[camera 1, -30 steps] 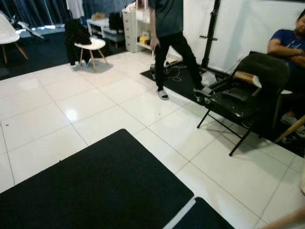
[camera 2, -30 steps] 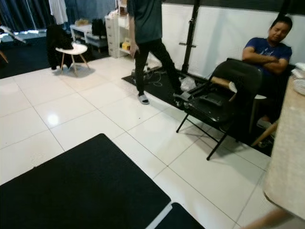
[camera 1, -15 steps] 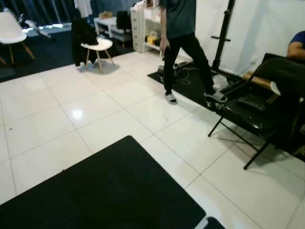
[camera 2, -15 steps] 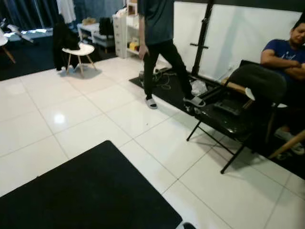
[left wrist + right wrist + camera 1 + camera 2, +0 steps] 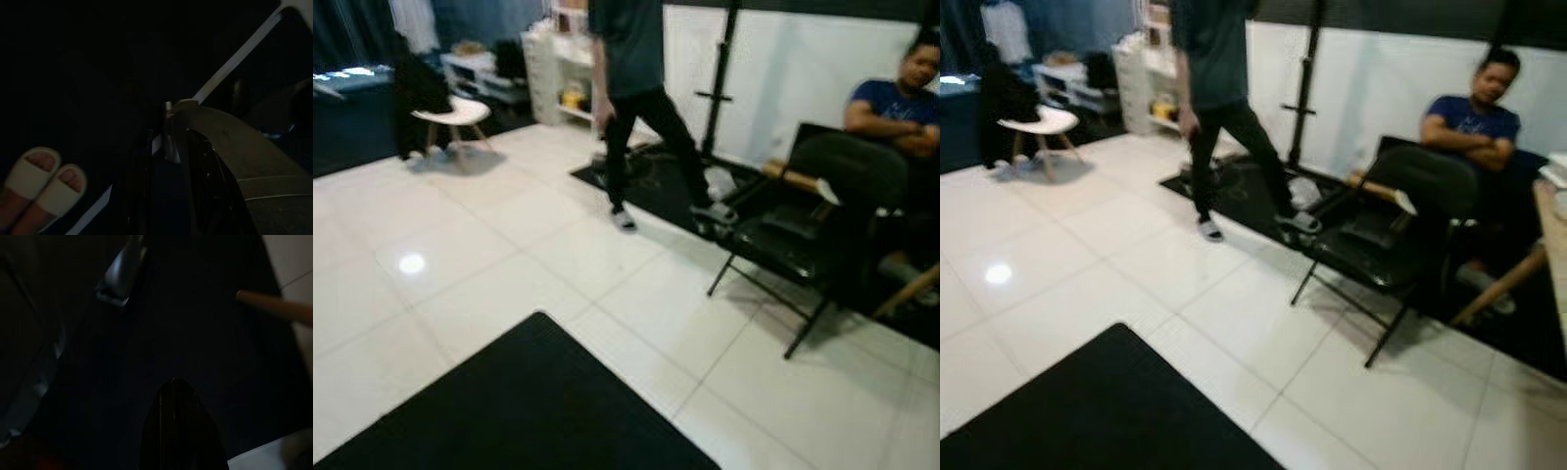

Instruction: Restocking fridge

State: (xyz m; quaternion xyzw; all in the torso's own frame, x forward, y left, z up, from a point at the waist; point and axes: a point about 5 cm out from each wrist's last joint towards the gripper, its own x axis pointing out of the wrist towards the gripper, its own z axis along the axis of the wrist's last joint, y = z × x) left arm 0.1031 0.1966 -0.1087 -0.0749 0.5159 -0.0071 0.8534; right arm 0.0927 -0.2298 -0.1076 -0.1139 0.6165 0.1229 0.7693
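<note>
No fridge in sight. A black mat (image 5: 519, 411) lies on white tiles, its long edge running toward a folding chair (image 5: 798, 235). Gripper states cannot be told.

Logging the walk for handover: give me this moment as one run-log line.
phase: walking, no fridge seen | ahead: white tile floor, black mat | people: one standing, one seated | obstacle: black folding chair | hands: idle

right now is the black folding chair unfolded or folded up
Unfolded. The black folding chair stands on its crossed legs on the white tile floor, seat flat, with something dark resting on it.
</note>
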